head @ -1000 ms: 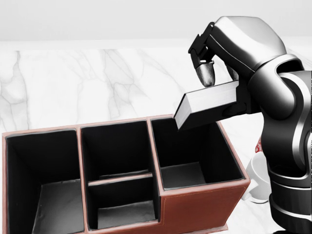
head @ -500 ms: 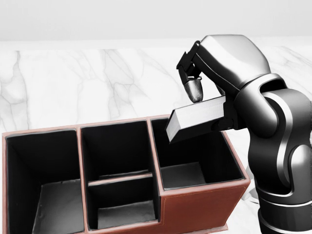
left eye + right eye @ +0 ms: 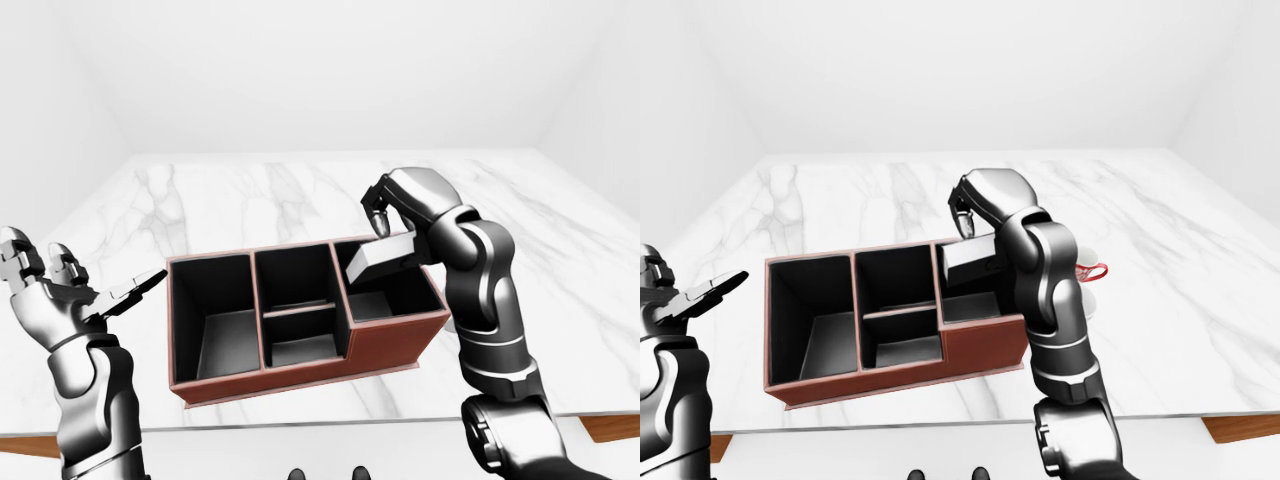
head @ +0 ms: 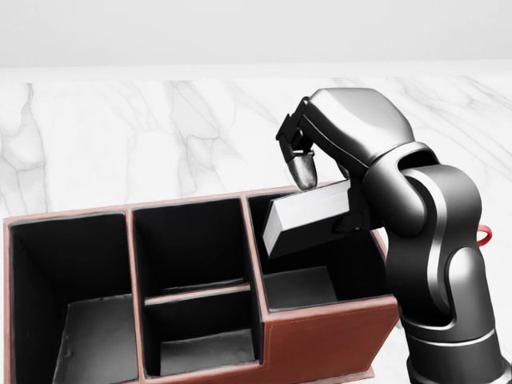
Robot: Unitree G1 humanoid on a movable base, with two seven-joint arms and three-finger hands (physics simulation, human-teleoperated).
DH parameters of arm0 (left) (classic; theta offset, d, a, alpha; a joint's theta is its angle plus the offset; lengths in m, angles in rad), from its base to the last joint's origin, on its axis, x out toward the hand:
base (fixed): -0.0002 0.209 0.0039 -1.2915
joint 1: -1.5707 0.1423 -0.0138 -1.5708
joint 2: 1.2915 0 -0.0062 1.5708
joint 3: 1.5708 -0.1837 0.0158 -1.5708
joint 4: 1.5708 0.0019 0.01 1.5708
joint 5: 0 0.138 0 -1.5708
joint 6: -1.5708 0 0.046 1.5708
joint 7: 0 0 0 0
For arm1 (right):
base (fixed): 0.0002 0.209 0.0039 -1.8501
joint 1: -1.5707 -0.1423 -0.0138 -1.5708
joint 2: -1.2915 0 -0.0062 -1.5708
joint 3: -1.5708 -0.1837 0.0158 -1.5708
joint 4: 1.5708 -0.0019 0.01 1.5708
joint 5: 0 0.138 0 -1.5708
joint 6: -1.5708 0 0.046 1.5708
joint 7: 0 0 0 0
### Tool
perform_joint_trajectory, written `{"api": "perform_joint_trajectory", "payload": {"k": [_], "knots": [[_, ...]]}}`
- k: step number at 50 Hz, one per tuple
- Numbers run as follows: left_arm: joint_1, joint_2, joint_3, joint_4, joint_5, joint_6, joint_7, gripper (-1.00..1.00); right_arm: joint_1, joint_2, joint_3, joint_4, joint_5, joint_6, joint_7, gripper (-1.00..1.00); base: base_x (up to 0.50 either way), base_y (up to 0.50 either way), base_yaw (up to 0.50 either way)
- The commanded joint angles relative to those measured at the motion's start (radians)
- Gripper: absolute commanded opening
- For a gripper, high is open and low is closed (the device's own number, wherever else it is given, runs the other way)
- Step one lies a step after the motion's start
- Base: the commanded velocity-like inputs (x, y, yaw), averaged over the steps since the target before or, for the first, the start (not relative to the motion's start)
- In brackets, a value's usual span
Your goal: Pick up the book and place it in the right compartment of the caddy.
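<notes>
The right hand (image 4: 316, 188) is clamped on the book (image 4: 308, 216), which juts from the palm toward the view's left, long axis tilted, its low end just inside the caddy's (image 4: 320, 340) right compartment. The left hand (image 3: 75, 295), fingers spread, stands well apart

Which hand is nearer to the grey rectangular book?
Right. The right hand holds the grey rectangular book; the left hand hangs open, apart, left of the brown caddy.

One book (image 4: 308, 212), one caddy (image 4: 320, 340) (four compartments), one table (image 3: 250, 190).
</notes>
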Motion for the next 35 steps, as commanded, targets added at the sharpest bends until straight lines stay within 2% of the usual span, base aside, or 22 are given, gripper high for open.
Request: {"api": "perform_joint_trajectory", "payload": {"k": [1, 15, 25, 35], "knots": [[0.003, -0.002, 0.002, -0.017, 0.0, 0.014, 0.003, 1.0, 0.008, -0.006, -0.012, 0.05, -0.001, 0.0, 0.0, -1.0, 0.0, 0.0, 0.0], [0.002, -0.004, 0.001, -0.015, 0.004, 0.013, 0.002, 1.0, 0.028, 0.0, -0.003, 0.058, -0.009, 0.0, 0.0, -1.0, 0.0, 0.0, 0.0], [0.006, -0.007, 0.003, -0.032, 0.004, 0.023, 0.005, 1.0, 0.041, 0.009, 0.001, 0.054, -0.015, 0.0, 0.0, -1.0, 0.0, 0.0, 0.0], [0.003, -0.006, 0.001, -0.005, 0.005, 0.001, -0.003, 1.0, 0.066, 0.008, 0.003, 0.081, -0.02, 0.0, 0.0, -1.0, 0.0, 0.0, 0.0]]}}
